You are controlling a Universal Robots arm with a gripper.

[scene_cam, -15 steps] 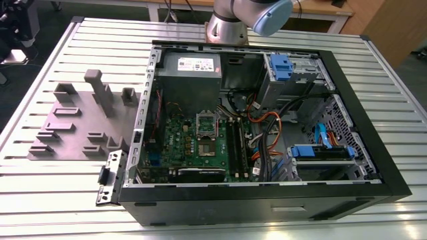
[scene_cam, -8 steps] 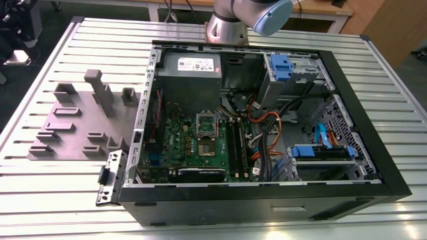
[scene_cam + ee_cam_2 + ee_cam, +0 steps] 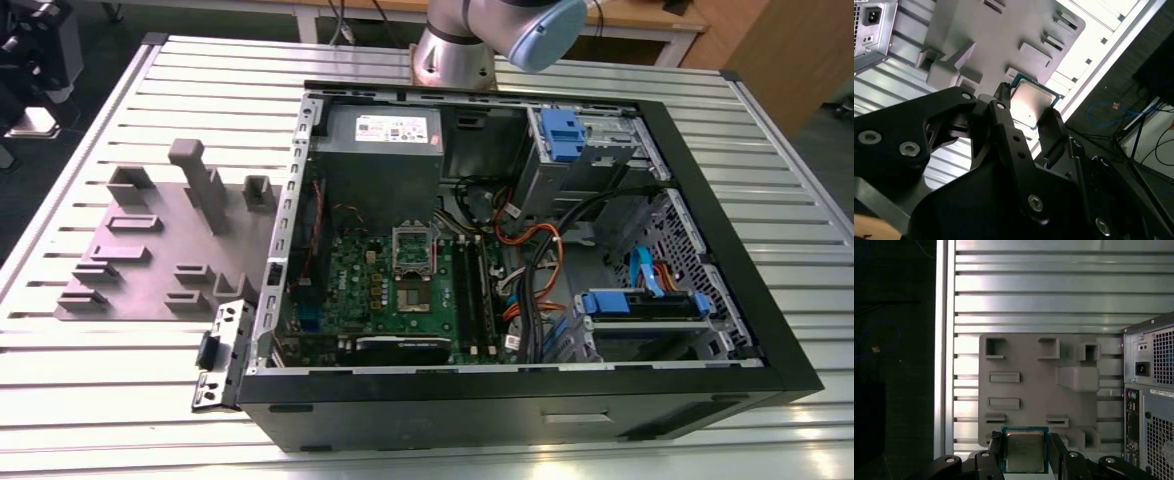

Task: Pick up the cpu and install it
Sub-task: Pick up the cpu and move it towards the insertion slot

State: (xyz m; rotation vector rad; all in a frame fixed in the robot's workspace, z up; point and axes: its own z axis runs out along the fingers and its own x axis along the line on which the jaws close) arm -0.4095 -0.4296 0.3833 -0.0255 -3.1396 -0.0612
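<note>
While the cpu (image 3: 1025,456) is pinched by two opposite edges between the black fingers (image 3: 994,449) of the gripper (image 3: 1025,447), its silvery metal top and thin blue-green rim are seen in both wrist views. It is held in the air above the grey moulded fixture plate (image 3: 1029,385), which lies flat on the slatted aluminium table (image 3: 1044,300). In the exterior view, that plate is found on the exterior view's left, just beside the open computer case (image 3: 741,330). Inside the case, the green motherboard (image 3: 387,290) is laid flat, with the silver socket frame (image 3: 411,243) near its middle and the power supply (image 3: 380,140) at the far side.
</note>
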